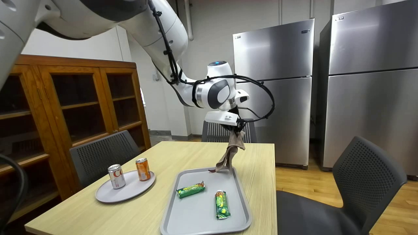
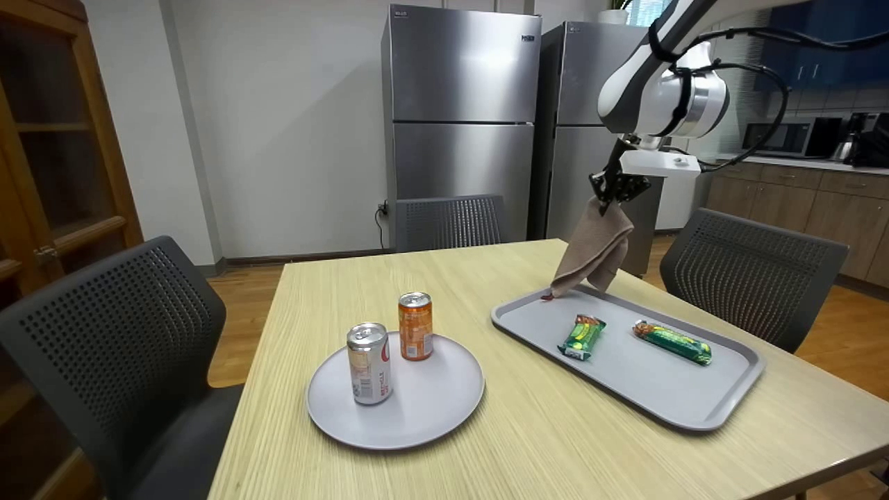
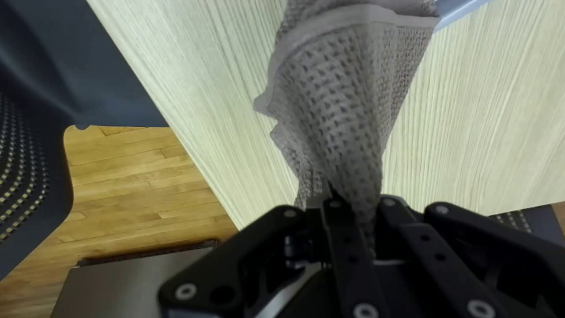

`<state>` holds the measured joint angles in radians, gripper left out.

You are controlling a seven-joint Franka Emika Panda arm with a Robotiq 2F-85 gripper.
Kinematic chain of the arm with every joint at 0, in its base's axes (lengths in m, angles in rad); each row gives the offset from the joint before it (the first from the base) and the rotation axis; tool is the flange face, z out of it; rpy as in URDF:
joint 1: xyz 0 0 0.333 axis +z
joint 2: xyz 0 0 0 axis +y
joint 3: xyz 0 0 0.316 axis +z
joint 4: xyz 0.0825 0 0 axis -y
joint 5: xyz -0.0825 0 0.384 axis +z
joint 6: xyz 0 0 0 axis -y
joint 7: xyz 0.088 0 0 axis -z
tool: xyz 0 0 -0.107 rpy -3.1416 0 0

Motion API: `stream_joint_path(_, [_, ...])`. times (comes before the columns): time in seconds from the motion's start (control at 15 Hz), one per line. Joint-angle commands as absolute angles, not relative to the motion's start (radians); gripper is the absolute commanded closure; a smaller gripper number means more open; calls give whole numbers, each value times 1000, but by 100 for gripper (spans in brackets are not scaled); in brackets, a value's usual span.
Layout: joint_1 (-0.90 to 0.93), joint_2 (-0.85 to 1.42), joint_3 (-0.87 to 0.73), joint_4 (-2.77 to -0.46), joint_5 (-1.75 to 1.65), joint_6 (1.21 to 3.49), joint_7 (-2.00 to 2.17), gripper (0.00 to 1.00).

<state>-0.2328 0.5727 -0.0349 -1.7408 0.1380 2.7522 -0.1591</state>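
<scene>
A grey-brown woven cloth [image 3: 340,88] hangs from my gripper [image 3: 362,203], whose fingers are shut on its bunched upper end. In both exterior views the cloth [image 1: 231,151] [image 2: 592,246] droops down to one end of a grey tray [image 1: 192,213], its lower edge at or on the tray surface. A small dark reddish bit [image 2: 548,297] shows at the cloth's lower corner; what it is I cannot tell. Two green-wrapped bars [image 1: 191,190] [image 2: 672,342] lie apart on the tray, away from the cloth. Part of the tray's end is hidden behind the cloth.
A round grey plate [image 2: 434,410] on the wooden table [image 2: 500,444] carries a silver-white can [image 2: 369,363] and an orange can [image 2: 415,326], both upright. Dark chairs [image 1: 104,158] stand around the table edges. Refrigerators [image 1: 274,98] and a wooden cabinet [image 1: 75,104] are farther back.
</scene>
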Motion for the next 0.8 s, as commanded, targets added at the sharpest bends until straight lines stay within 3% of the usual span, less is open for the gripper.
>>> stream_joint_path(0.0, [-254,552,-31,-1729,148,2757,-142,98])
stream_joint_path(0.73, [-270,564,-79,-1662,135,2777,-104,98])
